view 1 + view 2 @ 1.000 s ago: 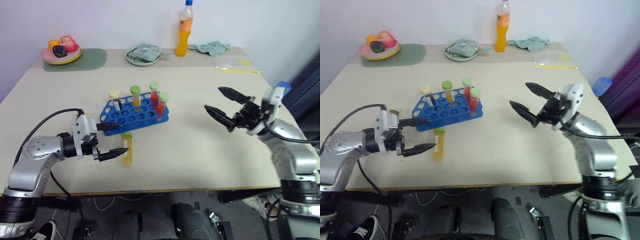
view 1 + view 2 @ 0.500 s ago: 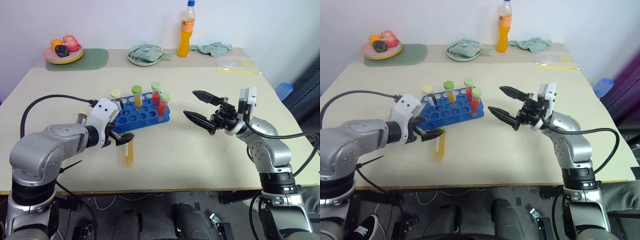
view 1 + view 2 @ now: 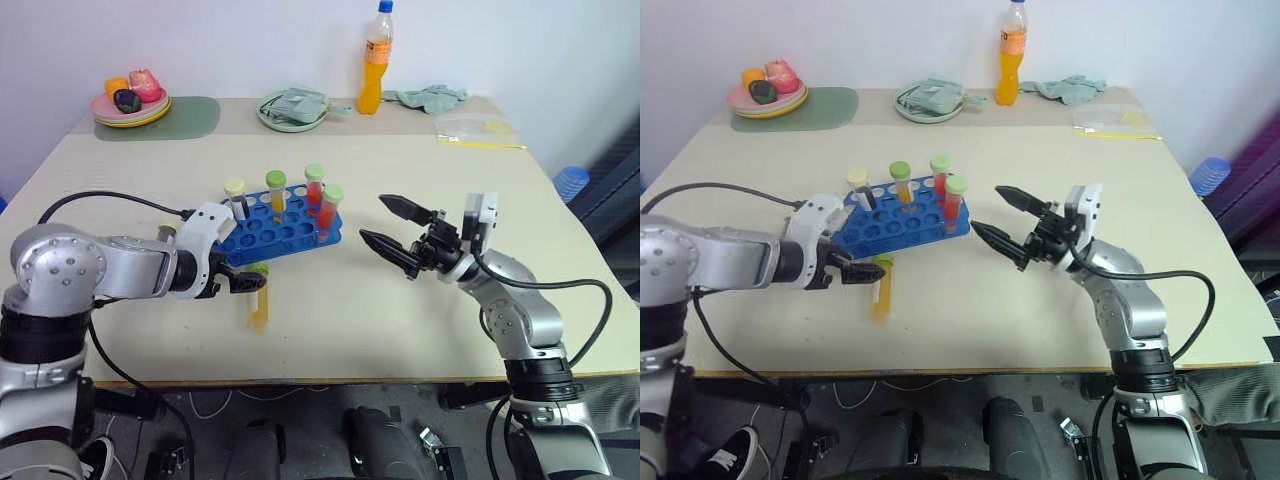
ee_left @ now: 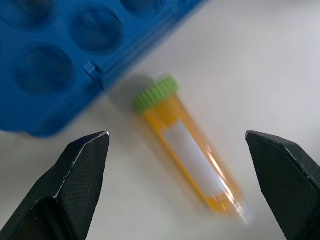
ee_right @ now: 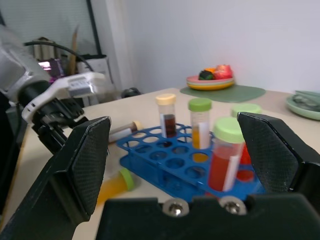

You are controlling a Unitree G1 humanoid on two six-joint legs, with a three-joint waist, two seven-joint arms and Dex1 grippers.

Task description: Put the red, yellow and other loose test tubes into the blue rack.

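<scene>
The blue rack [image 3: 283,228] stands mid-table with several capped test tubes upright in it: a dark one [image 3: 234,197], a yellow one [image 3: 275,190] and two red ones [image 3: 329,207]. In front of the rack a loose yellow tube [image 3: 258,303] with a green cap lies flat. My left gripper [image 4: 176,136] is open and tipped down, its fingers straddling that tube above it without touching. Another tube [image 5: 122,131] lies left of the rack, partly behind my left arm. My right gripper [image 3: 374,219] hovers open and empty just right of the rack.
Along the far edge stand an orange drink bottle [image 3: 374,58], a pale green plate [image 3: 290,112] with a cloth, a plate of colourful items [image 3: 130,100] on a green mat, a cloth [image 3: 425,97] and a plastic bag [image 3: 470,128].
My left gripper has rolled and tipped from level to pointing down over the lying yellow tube. My right gripper has swung left towards the rack and sunk slightly.
</scene>
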